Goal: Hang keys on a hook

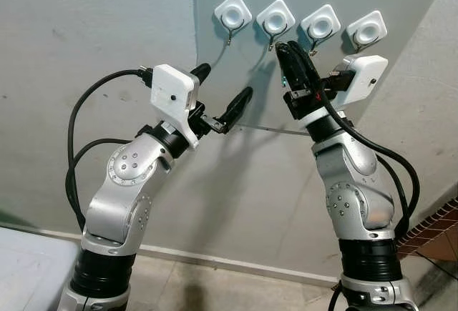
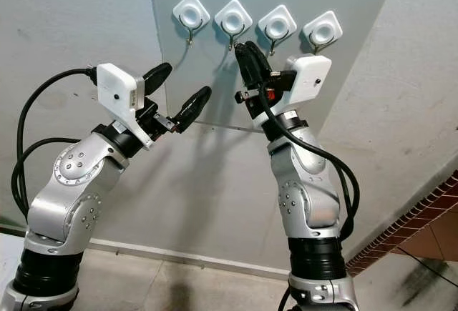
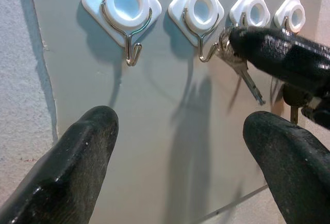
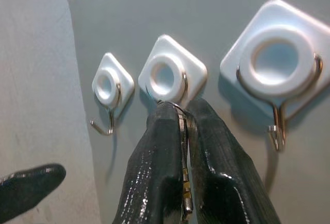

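Home interior, plain grey wall [image 1: 86, 32] with four stick-on white hooks [image 1: 233, 15], skirting board [image 1: 215, 259], tiled floor [image 1: 215, 289]

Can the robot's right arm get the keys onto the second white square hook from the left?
Probably yes. The right gripper pinches the metal keys right at the second white square hook with its silver wire, with nothing between them. The open left gripper sits lower, off to the side.
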`<state>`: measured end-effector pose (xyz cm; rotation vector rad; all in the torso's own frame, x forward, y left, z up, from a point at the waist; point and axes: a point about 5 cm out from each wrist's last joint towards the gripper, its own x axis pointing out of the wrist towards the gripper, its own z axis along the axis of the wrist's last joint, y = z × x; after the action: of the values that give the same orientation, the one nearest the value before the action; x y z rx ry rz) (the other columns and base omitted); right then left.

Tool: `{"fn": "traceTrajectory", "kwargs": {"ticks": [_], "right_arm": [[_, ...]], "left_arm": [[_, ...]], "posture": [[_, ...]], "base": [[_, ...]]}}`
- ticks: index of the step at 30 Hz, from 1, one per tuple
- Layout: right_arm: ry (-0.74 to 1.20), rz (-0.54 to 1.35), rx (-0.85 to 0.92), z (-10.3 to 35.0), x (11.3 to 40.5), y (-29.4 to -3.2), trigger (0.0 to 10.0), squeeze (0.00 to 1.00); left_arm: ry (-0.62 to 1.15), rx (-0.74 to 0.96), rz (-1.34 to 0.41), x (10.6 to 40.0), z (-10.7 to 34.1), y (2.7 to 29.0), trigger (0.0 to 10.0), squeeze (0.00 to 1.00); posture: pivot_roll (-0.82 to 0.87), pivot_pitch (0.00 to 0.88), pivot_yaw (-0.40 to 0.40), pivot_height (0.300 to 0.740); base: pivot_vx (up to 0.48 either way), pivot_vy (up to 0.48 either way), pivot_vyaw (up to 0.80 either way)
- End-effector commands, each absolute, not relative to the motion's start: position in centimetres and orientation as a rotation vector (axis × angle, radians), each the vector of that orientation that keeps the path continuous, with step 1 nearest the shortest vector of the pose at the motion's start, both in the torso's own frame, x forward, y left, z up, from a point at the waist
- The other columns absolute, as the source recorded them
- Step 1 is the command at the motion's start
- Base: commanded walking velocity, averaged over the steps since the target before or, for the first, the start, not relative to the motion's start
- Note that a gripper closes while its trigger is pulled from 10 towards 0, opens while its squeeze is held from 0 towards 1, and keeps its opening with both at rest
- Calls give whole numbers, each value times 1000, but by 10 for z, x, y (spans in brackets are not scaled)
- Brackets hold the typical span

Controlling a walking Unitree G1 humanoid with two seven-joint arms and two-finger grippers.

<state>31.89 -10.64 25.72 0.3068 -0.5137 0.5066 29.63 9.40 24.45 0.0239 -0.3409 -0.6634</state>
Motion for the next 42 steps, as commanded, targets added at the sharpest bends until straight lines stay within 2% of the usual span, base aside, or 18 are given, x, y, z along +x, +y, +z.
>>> {"fn": "traceTrajectory", "kwargs": {"ticks": [1, 32, 42], "right_arm": [[-544, 501, 308, 265, 320, -107, 10000, 0], [-510, 532, 287, 259, 320, -102, 10000, 0], [-512, 536, 208, 258, 320, -103, 10000, 0]], "left_arm": [[-358, 30, -668, 293, 249, 93, 10000, 0], [-353, 28, -658, 294, 249, 95, 10000, 0], [-354, 30, -658, 294, 249, 95, 10000, 0]], "posture": [[-12, 0, -36, 740], [-10, 0, -39, 740], [-13, 1, -37, 740]], "base": [[0, 0, 0], [0, 0, 0], [0, 0, 0]]}}
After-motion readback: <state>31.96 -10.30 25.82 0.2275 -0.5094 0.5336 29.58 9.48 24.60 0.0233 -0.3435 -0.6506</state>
